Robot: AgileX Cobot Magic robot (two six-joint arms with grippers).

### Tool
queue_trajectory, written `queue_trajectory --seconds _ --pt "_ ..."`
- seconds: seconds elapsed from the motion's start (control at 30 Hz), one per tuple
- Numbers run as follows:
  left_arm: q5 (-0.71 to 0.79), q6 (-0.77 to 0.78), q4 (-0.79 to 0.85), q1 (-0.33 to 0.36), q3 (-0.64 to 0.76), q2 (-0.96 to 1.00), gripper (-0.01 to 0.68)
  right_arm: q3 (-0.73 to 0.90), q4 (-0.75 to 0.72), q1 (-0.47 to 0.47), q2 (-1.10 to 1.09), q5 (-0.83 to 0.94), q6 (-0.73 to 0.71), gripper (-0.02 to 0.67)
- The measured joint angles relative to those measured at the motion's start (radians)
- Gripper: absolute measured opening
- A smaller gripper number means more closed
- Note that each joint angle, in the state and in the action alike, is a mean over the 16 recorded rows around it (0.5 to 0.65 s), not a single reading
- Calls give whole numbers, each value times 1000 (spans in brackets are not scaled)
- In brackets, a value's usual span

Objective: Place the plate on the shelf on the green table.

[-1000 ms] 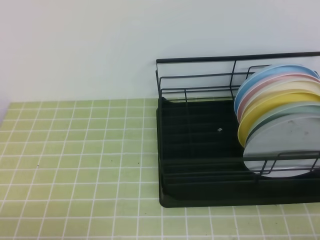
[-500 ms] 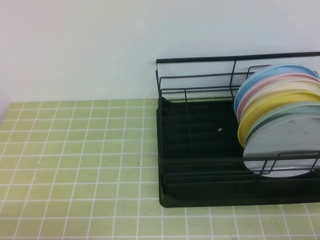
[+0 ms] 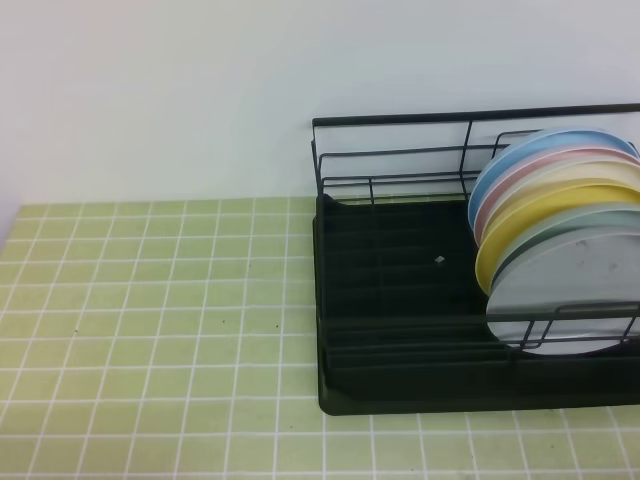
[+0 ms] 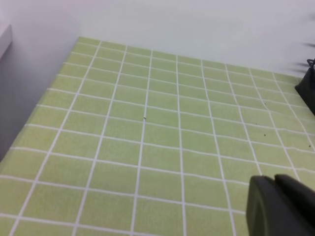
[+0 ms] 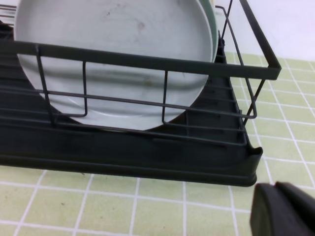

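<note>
The pale grey plate [image 3: 568, 290] stands upright in the black wire shelf [image 3: 400, 330] as the frontmost of a row, behind the front rail. It fills the top of the right wrist view [image 5: 115, 54], leaning against a mint-green plate [image 5: 212, 29]. The shelf [image 5: 147, 152] stands on the green tiled table [image 3: 150, 330]. Neither arm shows in the exterior view. Only a dark finger part shows at the lower right of the left wrist view [image 4: 278, 206] and of the right wrist view [image 5: 283, 211]. Nothing is held in sight.
Behind the grey plate stand mint-green [image 3: 600, 222], yellow [image 3: 540, 215], cream, pink and blue [image 3: 545, 150] plates. The left part of the shelf tray [image 3: 390, 270] holds no plates. A white wall runs behind the table. The table's left edge shows in the left wrist view [image 4: 29, 113].
</note>
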Motion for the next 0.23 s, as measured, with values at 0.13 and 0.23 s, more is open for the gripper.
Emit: queue_trajectory --seconds 0.13,0.23 --pt "0 0 0 0 0 0 -2 0 0 0 0 0 0 -2" --pt "0 0 0 0 0 0 -2 0 0 0 0 0 0 -2"
